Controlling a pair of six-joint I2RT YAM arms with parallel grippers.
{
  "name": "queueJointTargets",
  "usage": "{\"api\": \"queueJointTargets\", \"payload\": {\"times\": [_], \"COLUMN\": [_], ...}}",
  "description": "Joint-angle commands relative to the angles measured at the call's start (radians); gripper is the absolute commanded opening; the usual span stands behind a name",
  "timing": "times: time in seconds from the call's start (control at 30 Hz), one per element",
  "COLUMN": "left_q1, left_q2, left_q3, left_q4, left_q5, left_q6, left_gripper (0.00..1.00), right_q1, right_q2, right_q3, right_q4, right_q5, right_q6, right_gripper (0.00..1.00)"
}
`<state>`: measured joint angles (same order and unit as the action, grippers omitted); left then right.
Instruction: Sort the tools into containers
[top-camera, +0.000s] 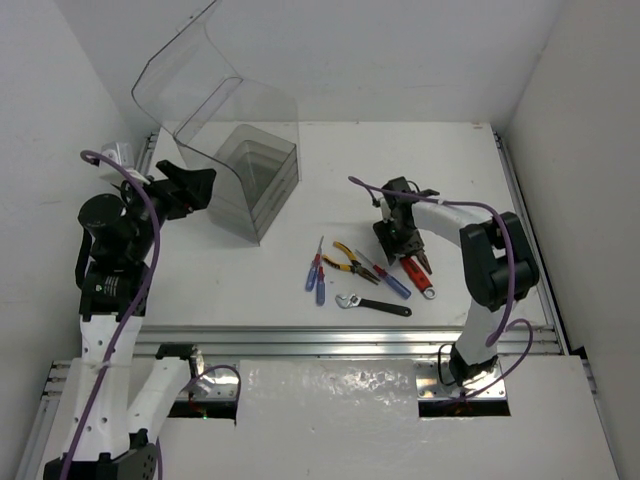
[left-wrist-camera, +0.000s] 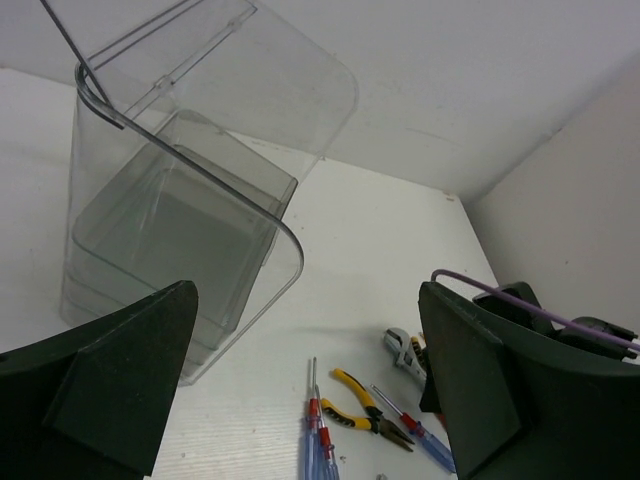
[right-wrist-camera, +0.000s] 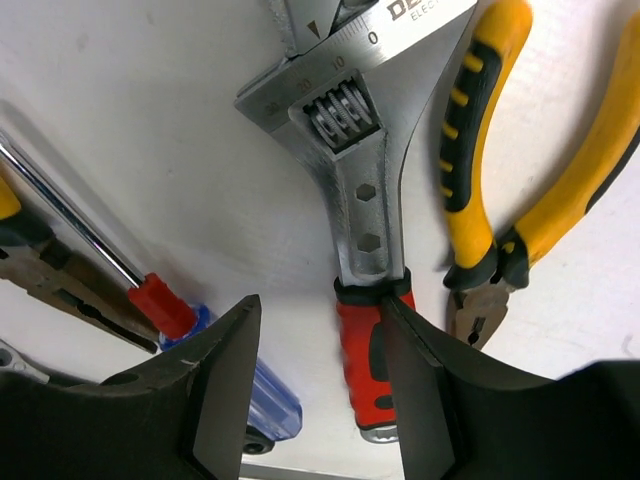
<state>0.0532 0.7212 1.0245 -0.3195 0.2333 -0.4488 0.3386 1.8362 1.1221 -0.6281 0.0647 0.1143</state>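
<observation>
Down at the table (right-wrist-camera: 130, 140), right fingers (right-wrist-camera: 215, 400) straddle the red-handled wrench (right-wrist-camera: 372, 180) — spread.

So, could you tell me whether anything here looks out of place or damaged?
Nothing stands out. The clear box sits lid-open, turned askew to the table edges; screwdrivers, pliers and wrenches lie loose beside it, none visibly damaged.

Arms (top-camera: 478, 325) white, joints (top-camera: 100, 215) black, cables (left-wrist-camera: 500, 289) purple; pincer fingers (right-wrist-camera: 215, 400) black, wedge-shaped, possibly matte plastic.
</observation>
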Motion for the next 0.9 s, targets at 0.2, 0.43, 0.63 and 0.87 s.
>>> {"api": "queueJointTargets", "payload": {"times": [0.2,0.43,0.63,0.87], "left_q1": [0.004,0.004,0.004,0.004], "left_q2": [-0.011,-0.005,0.001,-0.002], "left_q3": [-0.035,-0.035,-0.035,-0.043], "left_q4": [0.023,0.017,0.019,0.022], "left_q5": [0.047,0.049,0.058,0.050], "left_q6": [0.025,0.033,0.038,0.039], "left_gripper": [0.91,0.91,0.91,0.91], "right_q1": [-0.009,-0.035,-0.056,-0.056], "right_q2": [-0.017,0.054,0.124,0.133], "right_q3": [0.099,0.168,0.218,0.186], "right_q4": [0.033,0.010,-0.001,0.031], "right_q5": [-0.020,-0.048,-0.060,-0.066], "right_q6": [-0.051,-0.070,-0.082,-0.071], "right_gripper": [0.55,0.54,0.54,0.50]}}
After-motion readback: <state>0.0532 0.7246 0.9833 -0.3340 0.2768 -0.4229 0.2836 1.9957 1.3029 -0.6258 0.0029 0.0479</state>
